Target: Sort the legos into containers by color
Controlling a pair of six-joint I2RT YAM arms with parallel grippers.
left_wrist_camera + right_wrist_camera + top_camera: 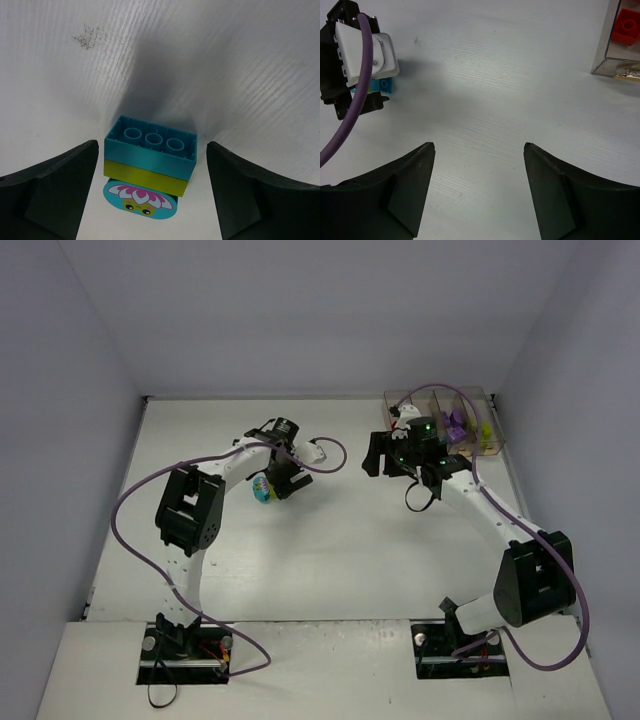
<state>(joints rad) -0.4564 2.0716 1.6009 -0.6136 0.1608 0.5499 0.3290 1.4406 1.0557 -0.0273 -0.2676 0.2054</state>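
Note:
A stacked lego (150, 160) lies on its side on the table: a teal brick on a lime brick on a teal rounded piece with a flower face. My left gripper (152, 145) is open around it, fingers apart from it on both sides; in the top view this gripper (274, 483) sits at the lego (263, 490). My right gripper (478, 145) is open and empty over bare table, left of the containers (445, 392). The clear bins hold purple legos (455, 425) and lime legos (483, 430). A red lego (625, 30) lies in the nearest bin (607, 45).
The left arm's wrist and purple cable (355, 75) show at the upper left of the right wrist view. Grey walls enclose the table on the left, back and right. The right arm (470, 500) reaches in front of the bins.

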